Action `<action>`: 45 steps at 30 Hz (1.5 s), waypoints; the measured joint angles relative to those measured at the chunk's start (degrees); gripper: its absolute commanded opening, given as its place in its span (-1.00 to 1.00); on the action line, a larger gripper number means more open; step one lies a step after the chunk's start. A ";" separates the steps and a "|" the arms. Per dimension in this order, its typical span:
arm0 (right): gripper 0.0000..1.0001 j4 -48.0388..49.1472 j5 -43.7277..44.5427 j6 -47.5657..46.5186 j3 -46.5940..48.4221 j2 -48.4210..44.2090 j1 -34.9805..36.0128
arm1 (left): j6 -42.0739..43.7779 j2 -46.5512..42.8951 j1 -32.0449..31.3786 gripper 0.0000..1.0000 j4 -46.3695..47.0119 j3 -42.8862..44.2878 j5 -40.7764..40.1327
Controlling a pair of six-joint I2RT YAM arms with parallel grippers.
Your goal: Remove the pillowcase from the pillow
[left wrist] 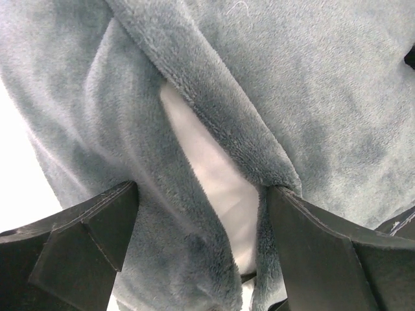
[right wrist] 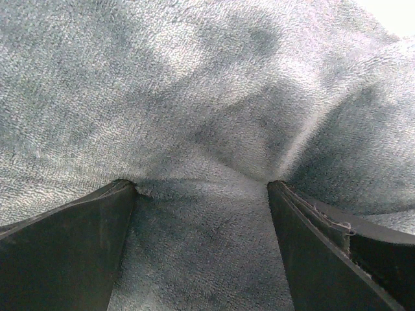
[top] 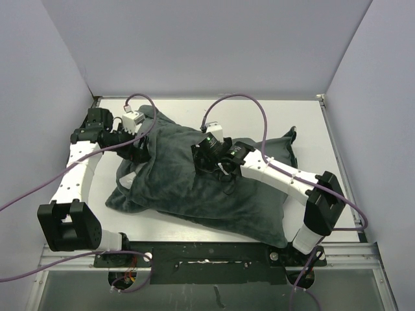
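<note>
Left gripper (left wrist: 201, 194): jaws spread wide, gripping nothing; pillowcase (left wrist: 311, 116) fold and strip of white pillow (left wrist: 217, 181) lie between them.
Right gripper (right wrist: 201, 188): jaws spread wide, tips pressed into pillowcase fleece.

White table (top: 311, 123), grey-green pillowcase (top: 194, 188) lying across it

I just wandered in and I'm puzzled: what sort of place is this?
Probably a robot test booth: plain grey walls box in a white table, and two cabled arms bolted at its edge reach over a fleece pillowcase.
</note>
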 measured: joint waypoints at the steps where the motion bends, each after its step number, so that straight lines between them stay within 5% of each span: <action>1: 0.75 0.35 0.00 0.09 -0.39 -0.17 0.04 | -0.37 0.00 -0.42 0.56 0.28 -0.22 -0.15; 9: 0.75 2.51 -0.02 1.25 -2.99 -1.90 0.07 | -1.73 0.02 -4.46 0.29 7.28 -3.98 -9.62; 15: 0.75 5.35 -0.28 2.34 -5.75 -4.04 0.37 | -1.73 0.02 -0.39 0.09 10.47 -5.60 -12.09; 22: 0.75 6.93 -0.52 2.97 -8.39 -5.51 0.42 | 2.43 0.00 9.46 0.03 13.07 -5.95 -15.28; 32: 0.75 7.15 -0.55 3.54 -9.07 -6.27 0.70 | 4.33 0.28 6.80 0.15 14.80 -8.07 -17.64; 36: 0.75 5.75 -0.50 4.04 -9.29 -7.28 0.76 | 3.85 1.95 1.36 -0.22 17.42 -9.70 -22.12; 41: 0.75 3.41 -0.48 4.50 -10.40 -10.16 1.49 | 2.29 7.17 -1.66 -1.00 21.20 -10.16 -26.99; 45: 0.77 2.10 -0.46 4.66 -11.32 -12.24 1.88 | 0.66 11.50 -1.84 -1.00 20.33 -7.72 -28.63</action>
